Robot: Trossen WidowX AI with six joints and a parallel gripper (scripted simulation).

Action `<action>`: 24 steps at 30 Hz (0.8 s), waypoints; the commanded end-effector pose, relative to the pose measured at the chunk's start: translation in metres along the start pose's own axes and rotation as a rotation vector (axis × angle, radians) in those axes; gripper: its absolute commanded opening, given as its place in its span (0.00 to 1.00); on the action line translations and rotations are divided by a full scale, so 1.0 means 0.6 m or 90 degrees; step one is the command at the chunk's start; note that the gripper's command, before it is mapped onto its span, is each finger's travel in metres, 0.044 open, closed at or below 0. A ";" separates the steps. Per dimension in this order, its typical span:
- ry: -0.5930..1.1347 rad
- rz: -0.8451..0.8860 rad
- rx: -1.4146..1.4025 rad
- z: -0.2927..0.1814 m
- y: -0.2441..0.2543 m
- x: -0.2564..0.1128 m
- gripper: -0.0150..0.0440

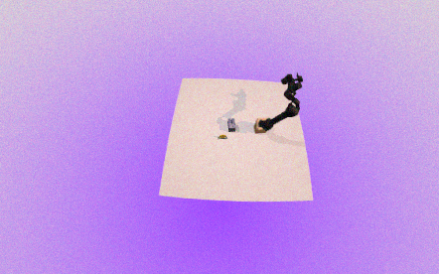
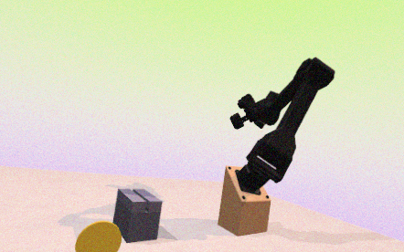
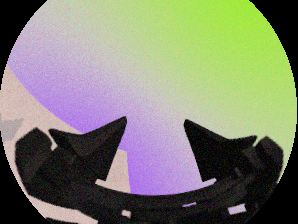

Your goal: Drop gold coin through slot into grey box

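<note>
The gold coin stands on its edge, its lower part cut off by the bottom border in the exterior view. The dark-green holder is barely visible under it in the top view. The closed grey box stands upright near the coin, and its lid has a narrow dark slot. My gripper is open, with nothing between its fingers. It is raised high, well away from the coin and the box. The wrist view shows neither coin nor box.
The arm's base sits on a wooden block, to the right of the box in the top and exterior views. The pale table top has visible outer edges. Shadows of the arm fall across it around the box.
</note>
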State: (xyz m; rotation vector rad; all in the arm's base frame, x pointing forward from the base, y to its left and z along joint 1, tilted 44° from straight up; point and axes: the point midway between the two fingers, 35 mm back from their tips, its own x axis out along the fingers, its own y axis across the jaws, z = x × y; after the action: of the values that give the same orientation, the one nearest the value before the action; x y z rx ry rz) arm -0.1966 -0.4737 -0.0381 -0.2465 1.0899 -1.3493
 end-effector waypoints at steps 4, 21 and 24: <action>-0.034 0.060 -0.004 0.064 0.042 0.009 0.75; -0.174 0.450 -0.086 0.408 0.359 -0.107 0.53; -0.194 0.518 -0.115 0.457 0.419 -0.158 0.53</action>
State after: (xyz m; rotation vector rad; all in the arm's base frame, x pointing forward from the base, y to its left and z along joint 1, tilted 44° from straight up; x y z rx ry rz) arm 0.1440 -0.4572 -0.0341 -0.1148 0.9201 -0.5667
